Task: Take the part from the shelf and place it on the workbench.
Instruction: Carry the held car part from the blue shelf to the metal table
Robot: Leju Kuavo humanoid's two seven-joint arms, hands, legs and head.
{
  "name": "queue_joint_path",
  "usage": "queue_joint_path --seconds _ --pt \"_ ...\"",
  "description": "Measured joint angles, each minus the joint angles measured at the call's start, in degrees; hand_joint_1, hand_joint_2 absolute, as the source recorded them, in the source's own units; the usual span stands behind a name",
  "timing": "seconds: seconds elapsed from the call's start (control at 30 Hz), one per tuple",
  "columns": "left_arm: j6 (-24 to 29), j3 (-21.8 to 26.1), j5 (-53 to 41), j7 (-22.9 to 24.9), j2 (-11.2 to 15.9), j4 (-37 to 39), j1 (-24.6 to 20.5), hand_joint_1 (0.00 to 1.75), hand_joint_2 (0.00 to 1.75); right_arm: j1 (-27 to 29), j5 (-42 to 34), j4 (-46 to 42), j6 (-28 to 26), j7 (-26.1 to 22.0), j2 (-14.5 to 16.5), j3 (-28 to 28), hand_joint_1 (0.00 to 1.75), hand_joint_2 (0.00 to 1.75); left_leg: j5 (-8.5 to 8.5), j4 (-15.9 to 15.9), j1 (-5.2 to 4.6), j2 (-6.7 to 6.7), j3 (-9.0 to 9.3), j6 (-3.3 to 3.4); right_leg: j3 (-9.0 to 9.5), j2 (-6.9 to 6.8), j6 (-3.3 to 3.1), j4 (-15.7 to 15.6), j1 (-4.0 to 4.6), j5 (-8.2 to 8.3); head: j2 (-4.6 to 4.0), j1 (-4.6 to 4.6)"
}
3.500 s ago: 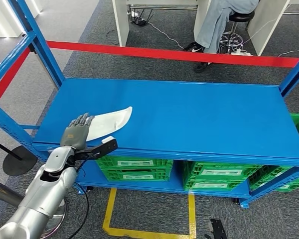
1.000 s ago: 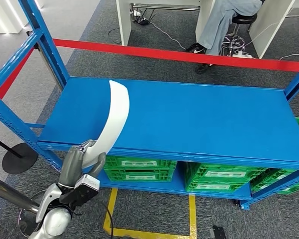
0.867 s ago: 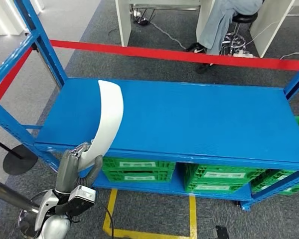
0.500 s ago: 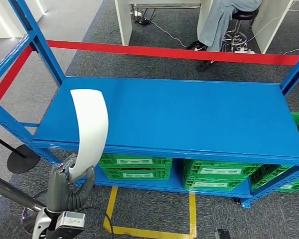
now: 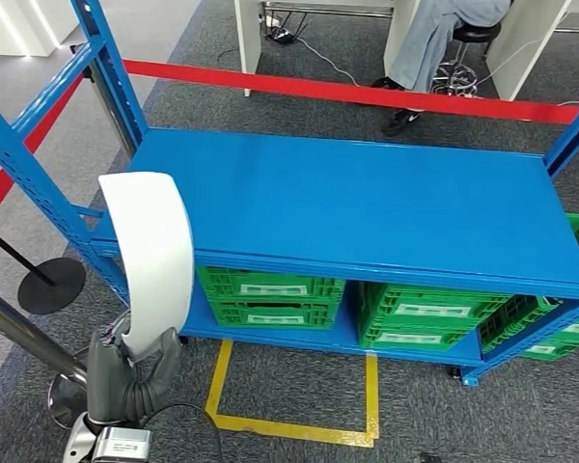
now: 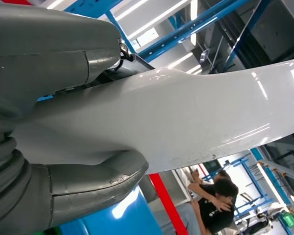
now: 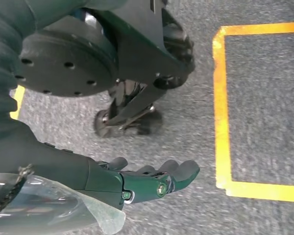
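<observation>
Where the curved white part (image 5: 151, 256) lay flat on the blue shelf (image 5: 359, 207) seconds ago, it now stands upright, clear of the deck, its lower end gripped by the left hand (image 5: 130, 371) in front of the rack's left end. By my reading the pickup is done; carrying it to the workbench remains. The right hand (image 7: 153, 181) hangs over the carpet, fingers extended, holding nothing. White labels on the green crates (image 5: 272, 299) are too small to read.
</observation>
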Motion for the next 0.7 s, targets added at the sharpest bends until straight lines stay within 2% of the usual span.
queue_joint_path --seconds 0.03,0.07,0.1,0.13,0.17,0.23,0.27,0.3,0.33,0.4,0.43,0.47,0.5,0.53,0.57,0.6,0.63,0.67,0.7 --pt "0.14 -0.05 0.15 -0.16 0.01 0.0 0.0 1.75 1.75 -0.02 0.03 0.01 -0.03 -0.05 0.0 -0.15 0.0 1.75 0.37 0.26 0.03 -0.03 -0.63 -0.18 2.69 0.0 0.0 -3.14 -0.03 1.55 0.0 0.0" --pt "0.32 -0.11 0.31 -0.34 0.01 0.0 -0.01 1.75 1.75 -0.1 0.1 0.01 -0.05 -0.12 0.0 -0.29 0.0 1.75 0.66 0.61 0.0 -0.07 -1.2 -0.42 5.86 0.04 -0.07 -7.39 -0.01 2.31 0.0 0.02" --pt "0.48 -0.17 0.44 -0.5 0.01 -0.01 -0.03 1.75 1.75 -0.18 0.19 0.01 -0.05 -0.2 0.0 -0.44 0.0 1.75 0.93 1.02 -0.06 -0.09 -1.66 -0.69 8.71 0.12 -0.24 -11.47 0.03 2.39 0.0 0.01" --pt "0.61 -0.25 0.49 -0.65 0.02 -0.01 -0.06 1.75 1.75 -0.24 0.31 0.01 -0.02 -0.28 0.0 -0.55 0.0 1.75 1.23 1.38 -0.12 -0.11 -2.01 -0.99 10.61 0.2 -0.47 -14.44 0.11 2.02 0.0 0.05" --pt "0.69 -0.34 0.52 -0.77 0.02 -0.02 -0.08 1.75 1.75 -0.27 0.42 0.01 0.02 -0.34 0.0 -0.63 0.0 1.75 1.58 1.6 -0.15 -0.1 -2.28 -1.28 11.38 0.27 -0.73 -15.99 0.23 1.51 0.0 0.06" --pt "0.76 -0.49 0.55 -0.92 0.03 -0.02 -0.1 1.75 1.75 -0.11 0.57 0.03 0.11 -0.4 -0.01 -0.77 0.0 1.75 2.04 1.87 -0.02 -0.15 -2.57 -1.87 10.92 0.13 -1.53 -16.46 0.3 1.73 0.0 0.15" --pt "0.77 -0.54 0.56 -0.96 0.04 -0.02 -0.08 1.75 1.75 -0.05 0.61 0.04 0.13 -0.41 -0.03 -0.8 0.0 1.75 1.33 2.37 0.08 -0.16 -2.83 -2.21 10.51 -0.02 -2.08 -16.5 0.26 2.1 0.0 0.14" --pt "0.78 -0.57 0.58 -0.98 0.07 -0.02 -0.07 1.75 1.75 -0.03 0.63 0.05 0.15 -0.41 -0.05 -0.85 0.0 1.75 -0.33 3.67 0.19 -0.17 -3.28 -2.56 10.09 -0.21 -2.65 -16.58 0.2 2.55 0.0 0.1" --pt "0.79 -0.58 0.6 -1.01 0.1 -0.02 -0.06 1.75 1.75 -0.04 0.64 0.07 0.15 -0.42 -0.07 -0.89 0.0 1.75 -2.94 6.14 0.35 -0.17 -3.99 -2.93 9.54 -0.42 -3.11 -16.63 0.15 3.08 0.0 0.06" --pt "0.85 -0.63 0.76 -1.1 0.17 -0.01 -0.06 1.75 1.75 -0.04 0.64 0.07 0.11 -0.42 -0.09 -0.98 0.0 1.75 -8.33 13.22 0.67 -0.15 -5.52 -3.53 8.41 -0.68 -3.43 -16.52 0.26 4.13 0.0 -0.05" --pt "0.91 -0.66 0.87 -1.21 0.22 0.0 -0.07 1.75 1.75 -0.02 0.66 0.07 0.03 -0.42 -0.09 -1.05 0.0 1.75 -9.57 16.22 0.82 -0.15 -5.84 -3.71 7.79 -0.82 -3.4 -16.38 0.31 4.67 0.0 -0.06" --pt "0.97 -0.69 1.07 -1.33 0.26 0.01 -0.07 1.75 1.75 -0.02 0.67 0.07 -0.1 -0.42 -0.09 -1.13 0.0 1.75 -9.4 17.65 0.94 -0.15 -5.47 -3.8 7.13 -0.93 -3.34 -16.18 0.35 5.18 0.0 -0.07" --pt "1.03 -0.72 1.24 -1.45 0.31 0.01 -0.09 1.75 1.75 -0.04 0.69 0.07 -0.22 -0.43 -0.09 -1.24 0.0 1.75 -8.18 17.07 1.03 -0.14 -4.24 -3.79 6.44 -1.01 -3.24 -15.92 0.38 5.65 0.0 -0.05" --pt "1.07 -0.77 1.37 -1.55 0.36 0.01 -0.13 1.75 1.75 -0.07 0.74 0.07 -0.32 -0.45 -0.09 -1.38 0.0 1.75 -6.49 14.37 1.08 -0.14 -1.97 -3.67 5.69 -1.05 -3.11 -15.64 0.39 6.08 0.0 -0.07" --pt "1.09 -0.84 1.47 -1.62 0.39 0.01 -0.22 1.75 1.75 -0.09 0.78 0.07 -0.37 -0.48 -0.07 -1.51 0.0 1.75 -5.33 10.29 1.08 -0.14 0.86 -3.43 5.08 -1.06 -2.94 -15.42 0.4 6.47 0.0 -0.07" --pt "1.12 -0.93 1.49 -1.68 0.43 0.01 -0.35 1.75 1.75 -0.11 0.82 0.07 -0.37 -0.54 -0.03 -1.65 0.0 1.75 -4.8 6.01 1.0 -0.15 3.59 -3.14 4.59 -1.05 -2.7 -15.24 0.46 6.87 0.0 -0.03" --pt "1.13 -1.04 1.49 -1.75 0.45 0.01 -0.5 1.75 1.75 -0.13 0.86 0.07 -0.37 -0.59 0.02 -1.78 0.0 1.75 -4.76 2.65 0.87 -0.16 5.55 -2.85 4.22 -1.05 -2.39 -15.16 0.49 7.32 0.0 -0.02" --pt "1.13 -1.12 1.49 -1.79 0.48 0.01 -0.64 1.75 1.75 -0.14 0.87 0.07 -0.37 -0.64 0.07 -1.89 0.0 1.75 -5.08 0.72 0.71 -0.18 6.43 -2.61 3.9 -1.06 -2.05 -15.16 0.49 7.8 0.0 -0.03" --pt "1.14 -1.18 1.49 -1.83 0.49 0.02 -0.71 1.75 1.75 -0.14 0.87 0.07 -0.37 -0.68 0.12 -1.99 0.0 1.75 -5.08 0.07 0.53 -0.19 6.45 -2.4 3.61 -1.08 -1.64 -15.2 0.46 8.31 0.0 0.01"
